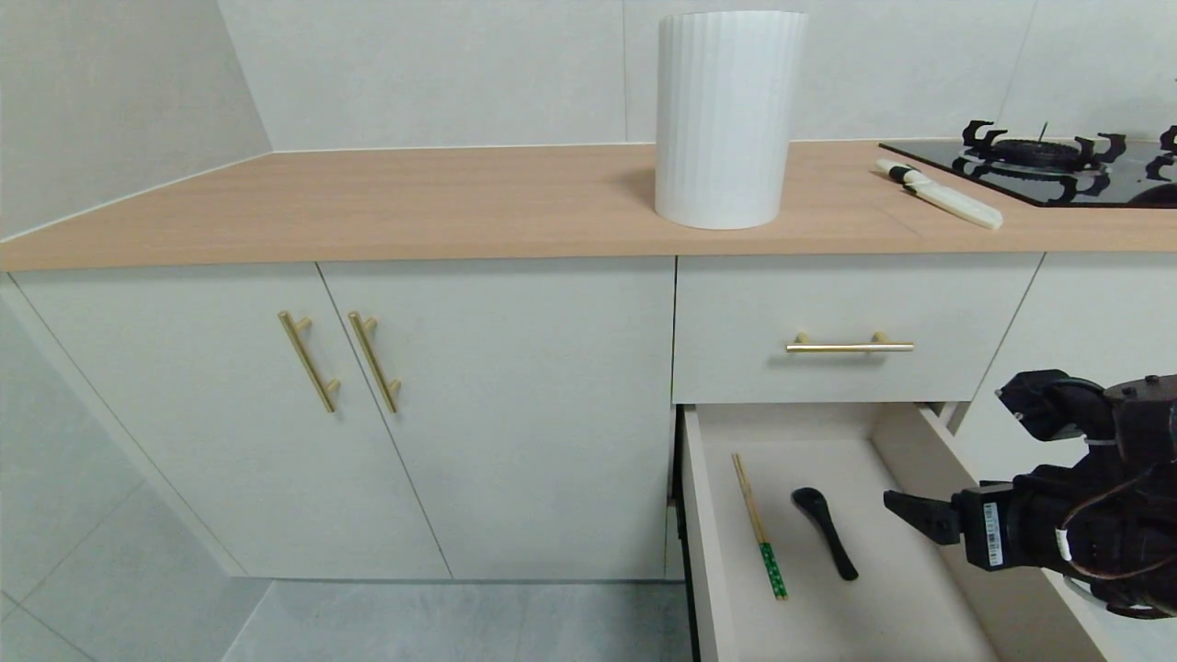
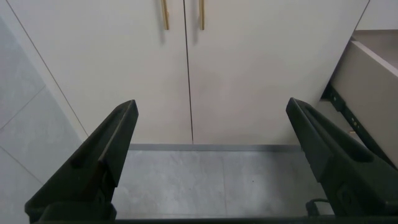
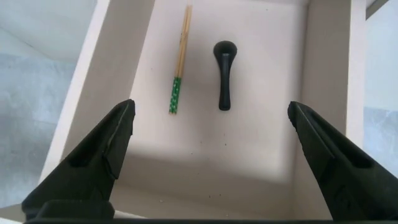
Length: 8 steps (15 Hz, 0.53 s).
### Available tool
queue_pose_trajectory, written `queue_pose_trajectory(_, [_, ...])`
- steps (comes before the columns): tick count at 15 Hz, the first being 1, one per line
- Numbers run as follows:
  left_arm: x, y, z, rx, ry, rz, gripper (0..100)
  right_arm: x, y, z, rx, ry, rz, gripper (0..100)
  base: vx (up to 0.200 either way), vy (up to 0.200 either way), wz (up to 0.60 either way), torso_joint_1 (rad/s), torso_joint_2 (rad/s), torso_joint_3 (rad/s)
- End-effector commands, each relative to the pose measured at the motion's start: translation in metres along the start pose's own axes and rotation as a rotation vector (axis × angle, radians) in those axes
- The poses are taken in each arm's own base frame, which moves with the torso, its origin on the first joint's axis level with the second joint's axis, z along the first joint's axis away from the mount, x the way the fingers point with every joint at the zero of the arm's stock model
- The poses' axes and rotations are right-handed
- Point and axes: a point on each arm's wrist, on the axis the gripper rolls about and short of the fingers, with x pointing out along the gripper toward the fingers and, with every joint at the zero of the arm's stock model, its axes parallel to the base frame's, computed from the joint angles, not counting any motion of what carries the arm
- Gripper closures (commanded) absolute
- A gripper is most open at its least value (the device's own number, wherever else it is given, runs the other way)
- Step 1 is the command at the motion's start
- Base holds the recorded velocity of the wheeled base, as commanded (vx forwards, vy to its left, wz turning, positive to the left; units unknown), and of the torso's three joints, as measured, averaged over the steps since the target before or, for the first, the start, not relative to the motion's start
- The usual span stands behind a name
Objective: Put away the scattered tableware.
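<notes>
Black spoon (image 1: 825,530) and green-tipped chopsticks (image 1: 759,524) lying side by side, not touching, on floor of pulled-out drawer (image 1: 699,515). Right pincer (image 3: 210,107) spread wide above them, holding nothing. Left pincer (image 2: 211,106) likewise gaping, empty, facing cabinet doors (image 2: 186,62) low near floor. Pale knife (image 1: 938,193) on wooden tabletop (image 1: 460,202) between white ribbed canister (image 1: 726,119) and hob (image 1: 1039,170).

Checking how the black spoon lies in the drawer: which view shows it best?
Right wrist view: straight down on the whole black spoon beside the chopsticks. Head view shows it obliquely. Left wrist view faces cabinet doors.
</notes>
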Motion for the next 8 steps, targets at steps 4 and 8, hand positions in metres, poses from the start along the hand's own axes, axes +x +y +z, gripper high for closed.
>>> queue_pose_trajectory(4, [0.0000,0.0000,0.0000,0.000,0.000,0.001,0,0.0005,0.0009,-0.0030,-0.007,0.014,0.004,0,-0.200,0.000,0.00,0.005,0.00,0.007])
queue_pose_trajectory(8, [0.0000,0.0000,0.0000,-0.001,0.000,0.001,0,0.0025,0.0035,-0.0067,-0.018,0.033,0.013,0,-0.200,0.000,0.00,0.001,0.00,0.006])
